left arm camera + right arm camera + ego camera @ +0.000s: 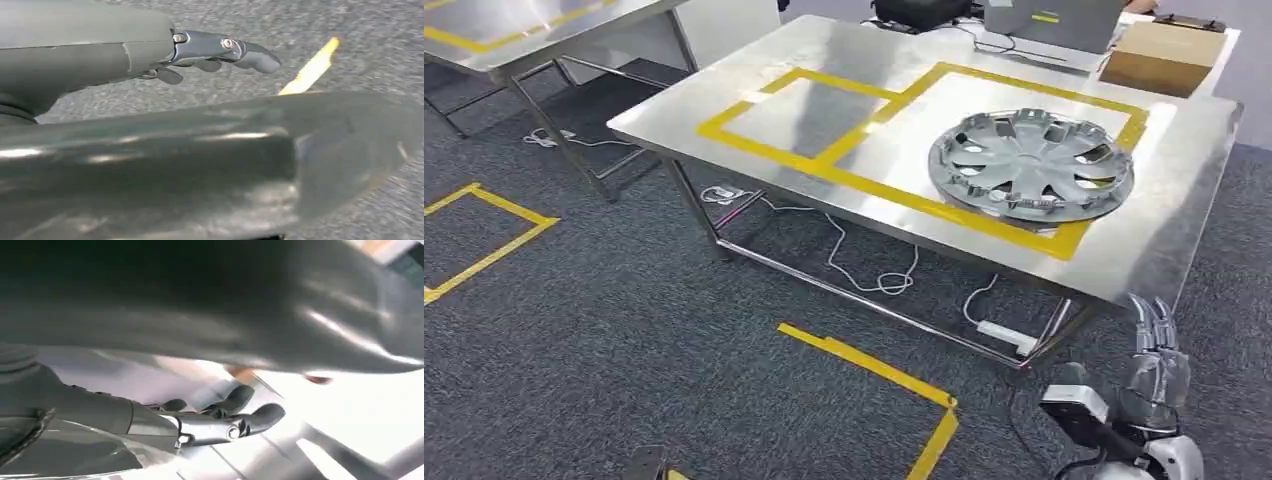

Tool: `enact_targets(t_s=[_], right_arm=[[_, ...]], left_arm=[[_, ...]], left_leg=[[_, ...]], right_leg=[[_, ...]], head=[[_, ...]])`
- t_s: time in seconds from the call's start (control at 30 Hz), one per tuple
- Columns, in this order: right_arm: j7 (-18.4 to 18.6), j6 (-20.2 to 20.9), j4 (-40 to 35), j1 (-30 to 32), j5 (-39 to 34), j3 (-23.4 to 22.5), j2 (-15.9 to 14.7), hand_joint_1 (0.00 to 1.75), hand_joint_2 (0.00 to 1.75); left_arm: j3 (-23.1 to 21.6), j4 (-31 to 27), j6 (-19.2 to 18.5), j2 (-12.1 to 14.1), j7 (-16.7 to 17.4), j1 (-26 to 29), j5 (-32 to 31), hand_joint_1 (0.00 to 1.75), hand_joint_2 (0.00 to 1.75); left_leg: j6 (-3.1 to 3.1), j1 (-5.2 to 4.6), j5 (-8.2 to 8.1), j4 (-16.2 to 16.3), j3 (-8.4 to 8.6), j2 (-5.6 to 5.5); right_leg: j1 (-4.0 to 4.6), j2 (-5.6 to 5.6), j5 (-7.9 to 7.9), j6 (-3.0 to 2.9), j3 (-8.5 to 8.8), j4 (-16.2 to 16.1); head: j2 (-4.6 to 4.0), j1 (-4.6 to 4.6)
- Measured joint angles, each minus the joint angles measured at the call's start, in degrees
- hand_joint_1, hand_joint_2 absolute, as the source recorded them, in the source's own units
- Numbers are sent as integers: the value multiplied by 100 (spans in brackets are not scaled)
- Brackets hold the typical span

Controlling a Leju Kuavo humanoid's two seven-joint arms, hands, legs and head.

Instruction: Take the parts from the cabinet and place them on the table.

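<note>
A silver wheel cover [1032,165] lies flat on the steel table [1184,235], inside the larger yellow-taped rectangle. My right hand [1159,365] points upward at the table's near right corner, fingers straight and apart, holding nothing. The right wrist view has the same hand [225,417] with its fingers [265,415] extended and nothing in them. In the left wrist view my left hand [220,52] hovers over grey carpet, fingers stretched out and holding nothing, with the thick grey thumb [200,160] blurred in front.
A smaller taped rectangle [809,115] on the table's left half is bare. A cardboard box [1164,55] and a laptop [1049,25] sit at the far edge. Cables [864,270] and a power strip [1006,335] lie under the table. Yellow tape [874,370] marks the carpet. Another steel table [514,35] stands far left.
</note>
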Motion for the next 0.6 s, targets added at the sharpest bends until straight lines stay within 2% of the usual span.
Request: enact_targets(t_s=[0.03, 0.07, 0.1, 0.13, 0.2, 0.23, 0.27, 0.3, 0.33, 0.4, 0.43, 0.47, 0.5, 0.53, 0.57, 0.6], right_arm=[[-121, 263, 170, 12, -281, -183, 146, 0, 0], [-283, 551, 426, 1, -527, -404, 307, 0, 0], [-472, 739, 755, -37, -707, -664, 469, 0, 0], [-609, 833, 1089, -117, -776, -907, 591, 0, 0], [-633, 931, 1615, -155, -868, -1364, 790, 0, 0], [-422, 1016, 1908, -193, -962, -1569, 858, 0, 0], [-353, 1101, 2311, -271, -1056, -1812, 908, 0, 0], [-487, 1149, 2875, -374, -1121, -2100, 936, 0, 0], [-637, 1189, 3424, -487, -1167, -2389, 938, 0, 0], [-814, 1204, 4416, -644, -1276, -2975, 941, 0, 0], [-796, 1142, 4842, -693, -1245, -3228, 945, 0, 0], [-653, 1045, 5273, -745, -1152, -3456, 947, 0, 0], [-457, 954, 5545, -780, -1053, -3584, 947, 0, 0], [-251, 907, 5801, -815, -966, -3694, 949, 0, 0], [-123, 900, 6002, -854, -933, -3785, 949, 0, 0], [-42, 898, 6187, -895, -918, -3881, 956, 0, 0]], left_arm=[[24, 0, 16, -11, 31, 4, 0, 0, 0], [46, 0, 29, -13, 59, 9, -2, 0, 0], [66, 0, 53, -11, 90, 9, -2, 0, 0], [81, 0, 61, -24, 105, 14, -4, 0, 0], [98, 0, 94, -48, 182, 0, -22, 0, 0], [103, 0, 118, -57, 307, -19, -44, 0, 0], [103, 0, 120, -79, 416, -16, -48, 0, 0], [105, 0, 129, -96, 451, 0, -57, 0, 0], [109, 0, 140, -118, 464, 20, -63, 0, 0], [118, 0, 142, -140, 488, 73, -66, 0, 0], [125, 0, 147, -138, 510, 93, -72, 0, 0], [140, 0, 147, -140, 531, 108, -81, 0, 0], [158, 0, 142, -149, 545, 107, -101, 0, 0], [173, 0, 142, -164, 557, 95, -112, 0, 0], [175, 0, 136, -175, 569, 79, -118, 0, 0], [177, 0, 120, -188, 575, 65, -122, 0, 0]], left_leg=[[23, -1, 203, -294, 231, -17], [61, -8, 305, -832, 600, -87], [114, -11, 266, -1427, 986, -336], [165, -7, 155, -1842, 1241, -409], [187, -18, 49, -1981, 1266, -328], [204, -17, 5, -2065, 1273, -270], [236, 62, 76, -2110, 1247, -198], [272, 51, 108, -2120, 1234, -113], [308, 45, 133, -2119, 1199, -73], [316, 24, 168, -2112, 1140, 51], [307, 21, 184, -2105, 1110, 125], [288, 20, 200, -2096, 1093, 152], [274, 21, 207, -2090, 1082, 195], [263, 26, 212, -2075, 1076, 240], [248, 34, 205, -2050, 1067, 265], [216, 26, 188, -2002, 1056, 283]], right_leg=[[3, 51, 51, 17, -72, 10], [4, 111, 96, 35, -120, 24], [-10, 157, 131, 50, -158, 37], [28, 221, 160, 78, -194, 75], [15, 311, 250, 143, -268, 83], [22, 363, 296, 180, -316, 83], [41, 411, 326, 214, -356, 91], [29, 259, 187, 228, -475, 204], [22, 148, -39, 255, -591, 499], [-17, 46, -533, 322, -984, 1472], [-27, 30, -687, 348, -1125, 1866], [-46, 19, -689, 367, -1122, 1959], [-62, 9, -579, 381, -956, 1773], [-81, -13, -391, 391, -662, 1334], [-106, -45, -194, 397, -298, 774], [-130, -91, -105, 412, 38, 265]], head=[[0, 0], [0, -2], [0, -4], [0, -2], [0, -11], [-2, -4], [0, 13], [0, -2], [-2, 51], [0, 66], [0, 66], [0, 68], [0, 61], [0, 66], [0, 63], [0, 72]])
